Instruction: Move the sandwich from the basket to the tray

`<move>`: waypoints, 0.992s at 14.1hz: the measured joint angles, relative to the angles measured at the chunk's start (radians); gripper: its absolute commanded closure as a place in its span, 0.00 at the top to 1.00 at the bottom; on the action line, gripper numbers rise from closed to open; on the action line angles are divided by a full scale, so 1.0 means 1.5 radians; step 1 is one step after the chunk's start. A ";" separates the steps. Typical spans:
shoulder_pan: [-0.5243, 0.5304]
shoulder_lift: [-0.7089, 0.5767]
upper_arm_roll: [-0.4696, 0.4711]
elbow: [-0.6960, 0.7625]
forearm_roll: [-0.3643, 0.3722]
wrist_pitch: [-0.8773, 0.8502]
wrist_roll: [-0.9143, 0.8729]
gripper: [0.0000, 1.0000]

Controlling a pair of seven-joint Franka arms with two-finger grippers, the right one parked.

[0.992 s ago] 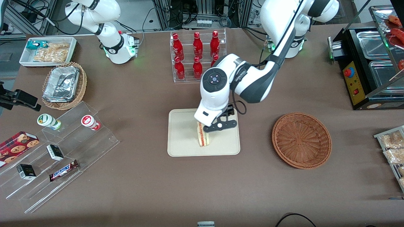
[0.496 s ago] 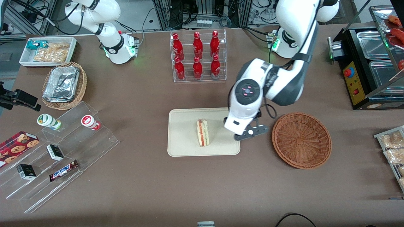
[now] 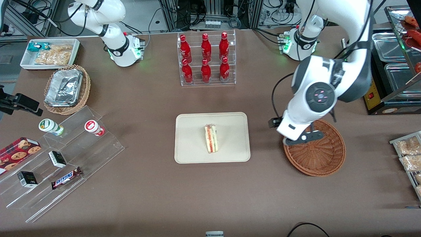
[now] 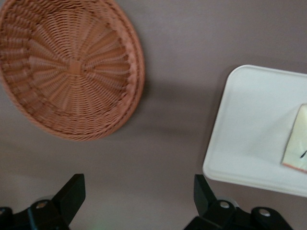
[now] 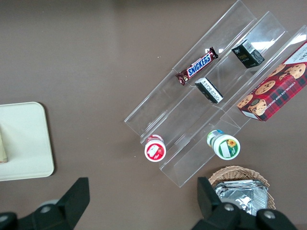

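Note:
The sandwich (image 3: 210, 138), a pale wedge with red and green filling, stands on its edge in the middle of the cream tray (image 3: 190, 154). A corner of it shows in the left wrist view (image 4: 297, 148) on the tray (image 4: 249, 129). The reddish-brown wicker basket (image 3: 320, 158) is empty; it also shows in the left wrist view (image 4: 72, 67). My left gripper (image 3: 297, 140) hangs over the basket's rim nearest the tray, above the table. Its fingers (image 4: 72, 194) are wide apart with nothing between them.
A clear rack of red bottles (image 3: 206, 57) stands farther from the front camera than the tray. Toward the parked arm's end lie a clear stepped stand with snacks (image 3: 62, 164), a tan basket of foil trays (image 3: 65, 87) and a white bin (image 3: 49, 52). A black appliance (image 3: 384, 65) stands near the working arm.
My left gripper let go of the sandwich, which stays standing on the tray. The gripper rose and swung away from the tray to over the basket's rim.

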 measured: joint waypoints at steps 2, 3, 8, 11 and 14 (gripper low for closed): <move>0.001 -0.034 0.019 -0.007 0.001 -0.040 0.035 1.00; 0.003 -0.049 0.021 -0.008 0.009 -0.049 0.039 1.00; 0.190 -0.110 -0.126 -0.010 0.078 -0.080 0.051 1.00; 0.296 -0.143 -0.221 -0.012 0.085 -0.096 0.081 1.00; 0.380 -0.169 -0.296 -0.014 0.117 -0.108 0.098 1.00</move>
